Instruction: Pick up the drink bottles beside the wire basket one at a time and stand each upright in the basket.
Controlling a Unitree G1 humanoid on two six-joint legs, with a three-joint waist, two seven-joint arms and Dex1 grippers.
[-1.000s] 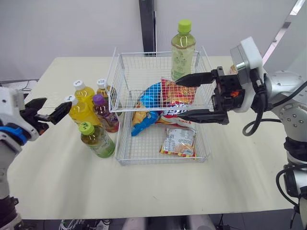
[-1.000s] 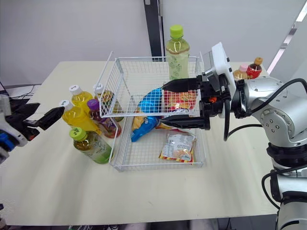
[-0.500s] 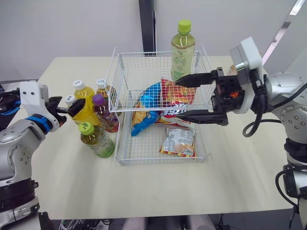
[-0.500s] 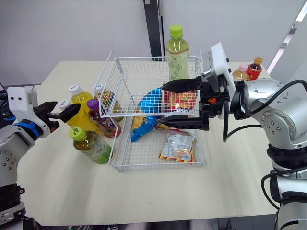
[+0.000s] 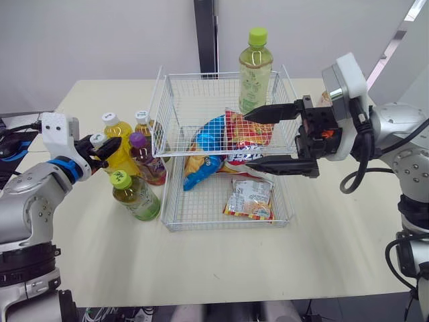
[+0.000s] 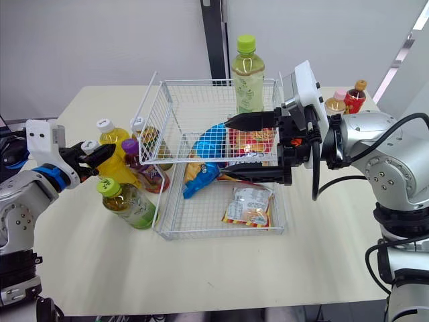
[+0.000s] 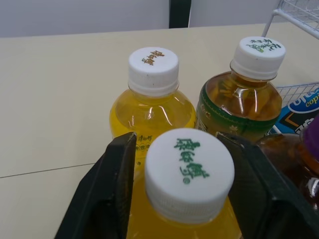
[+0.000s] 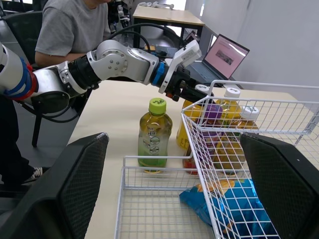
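Left of the basket I count five bottles; left gripper's spread fingers straddle one cap. Basket holds three snacks; right gripper gapes above.

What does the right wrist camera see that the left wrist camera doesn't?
The right wrist view takes in a seated person in a grey shirt, a laptop, the green-capped bottle and the left gripper seen from outside. The left wrist view gets close enough to show the green writing on the white cap at that gripper. Both share the white-capped bottles and the wire basket.
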